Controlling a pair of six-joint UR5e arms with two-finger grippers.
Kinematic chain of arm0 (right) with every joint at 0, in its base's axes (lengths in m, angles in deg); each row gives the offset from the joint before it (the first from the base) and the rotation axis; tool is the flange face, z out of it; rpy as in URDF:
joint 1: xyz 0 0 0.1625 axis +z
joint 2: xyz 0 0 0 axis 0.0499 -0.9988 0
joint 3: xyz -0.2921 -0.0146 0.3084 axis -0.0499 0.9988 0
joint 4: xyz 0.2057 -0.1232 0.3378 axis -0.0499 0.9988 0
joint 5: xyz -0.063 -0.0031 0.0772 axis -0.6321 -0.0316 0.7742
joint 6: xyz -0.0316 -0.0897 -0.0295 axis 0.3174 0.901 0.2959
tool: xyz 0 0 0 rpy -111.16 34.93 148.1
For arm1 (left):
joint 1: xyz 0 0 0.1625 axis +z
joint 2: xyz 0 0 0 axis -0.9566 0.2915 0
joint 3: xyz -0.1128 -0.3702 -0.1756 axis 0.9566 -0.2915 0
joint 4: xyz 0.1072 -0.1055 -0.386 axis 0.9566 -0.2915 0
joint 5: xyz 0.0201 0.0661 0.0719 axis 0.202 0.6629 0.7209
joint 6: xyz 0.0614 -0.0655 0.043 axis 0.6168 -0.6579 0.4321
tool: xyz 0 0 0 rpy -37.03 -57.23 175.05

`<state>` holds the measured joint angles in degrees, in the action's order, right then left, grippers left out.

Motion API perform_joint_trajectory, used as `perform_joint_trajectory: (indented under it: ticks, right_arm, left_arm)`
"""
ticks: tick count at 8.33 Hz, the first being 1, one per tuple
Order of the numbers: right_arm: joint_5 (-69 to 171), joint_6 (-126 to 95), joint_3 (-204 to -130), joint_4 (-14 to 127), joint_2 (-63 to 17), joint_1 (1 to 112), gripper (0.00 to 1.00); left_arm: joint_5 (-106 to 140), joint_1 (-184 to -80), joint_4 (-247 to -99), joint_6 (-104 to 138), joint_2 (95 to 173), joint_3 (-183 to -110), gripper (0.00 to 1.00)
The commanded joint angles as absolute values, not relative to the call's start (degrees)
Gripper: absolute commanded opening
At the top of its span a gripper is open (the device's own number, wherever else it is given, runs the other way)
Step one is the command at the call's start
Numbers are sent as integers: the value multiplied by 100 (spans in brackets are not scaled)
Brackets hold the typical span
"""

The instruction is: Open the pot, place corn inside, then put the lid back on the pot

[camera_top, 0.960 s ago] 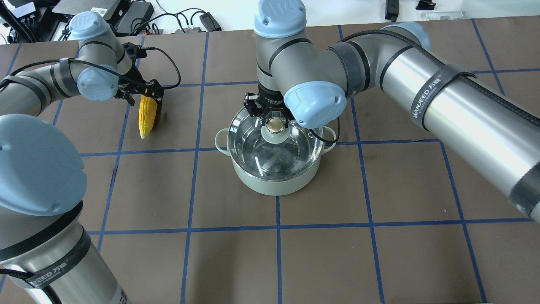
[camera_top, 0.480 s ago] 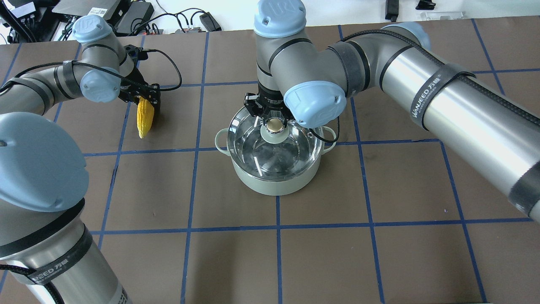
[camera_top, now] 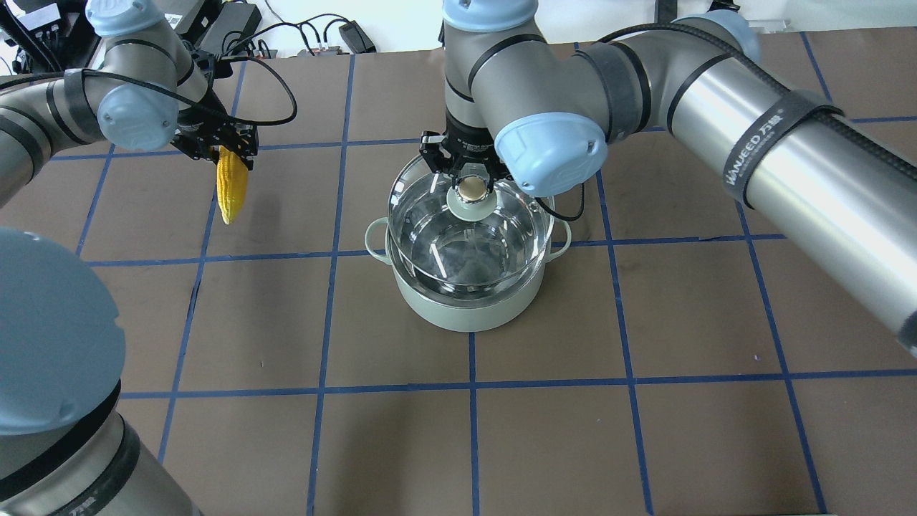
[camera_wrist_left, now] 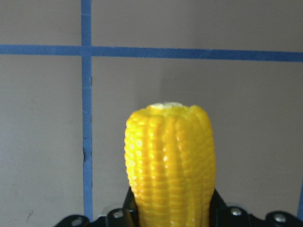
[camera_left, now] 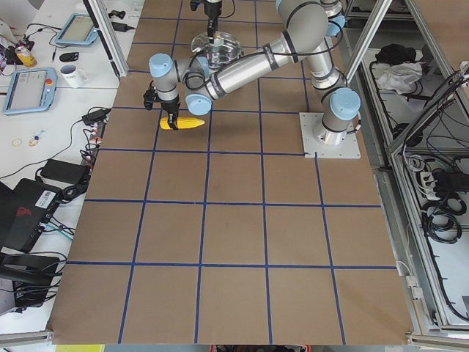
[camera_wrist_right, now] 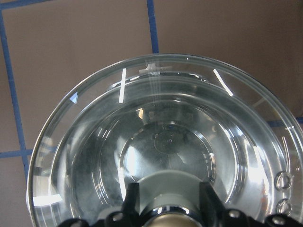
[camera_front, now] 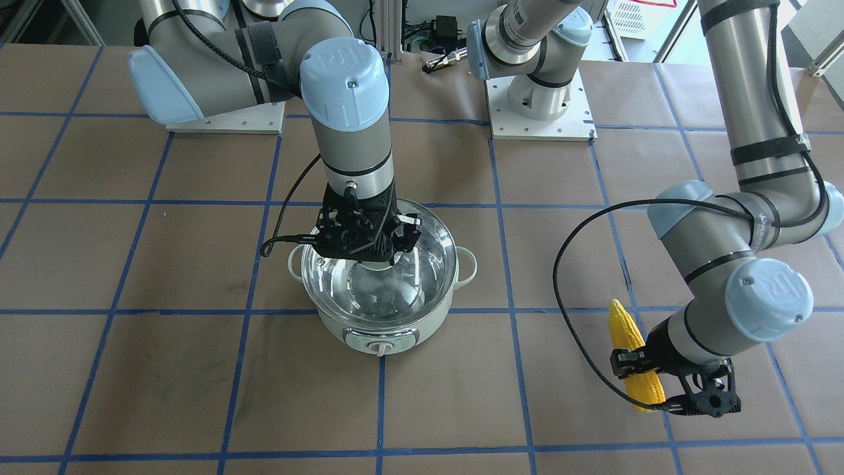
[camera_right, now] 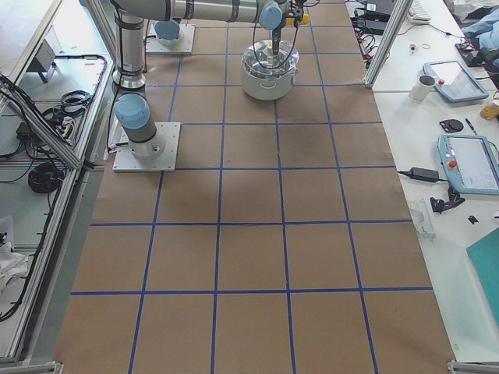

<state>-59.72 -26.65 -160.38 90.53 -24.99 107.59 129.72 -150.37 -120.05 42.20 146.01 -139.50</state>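
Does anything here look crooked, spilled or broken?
Nothing looks spilled or broken. The lid hangs just above the pot, not seated on its rim: the right gripper holds it by the knob. The left gripper holds the corn off to one side.

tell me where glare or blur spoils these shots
right wrist view: white streaks of glare cross the glass lid; overhead view: the same glass shows bright reflections; left wrist view: the corn is sharp and evenly lit, no glare

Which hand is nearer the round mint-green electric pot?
Right. The right hand grips the clear glass lid directly above the pot; the left hand holds the yellow corn ear off to one side.
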Motion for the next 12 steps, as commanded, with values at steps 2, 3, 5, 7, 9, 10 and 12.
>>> perform_joint_trajectory:
  ticks: [2,3,5,7,9,10,12]
  right_arm:
    - [-5556,-1524,-15979,8513,-3071,9598,33]
    - [-5554,-754,-15979,8179,-3212,9141,33]
    - [-5842,479,-15944,7799,-3398,8453,33]
    - [-6151,599,-15953,7133,-3800,8354,31]
    - [-6072,520,-16023,6507,-4284,8362,30]
    - [-6064,528,-16084,6471,-4382,8363,29]
    - [-6142,537,-16137,6479,-4418,8354,29]
  left_arm:
    - [12971,-15959,-12510,2912,13753,-13965,0]
    - [12972,-16319,-12527,2490,13630,-13956,0]
    - [12954,-16918,-12554,1882,13436,-13973,0]
    - [12980,-17751,-12580,1345,13356,-13991,0]
    - [12884,-18194,-12536,1062,13426,-14026,0]
    - [12866,-18239,-12589,1062,13452,-14052,0]
    - [12708,-18318,-12546,1079,13531,-14420,0]
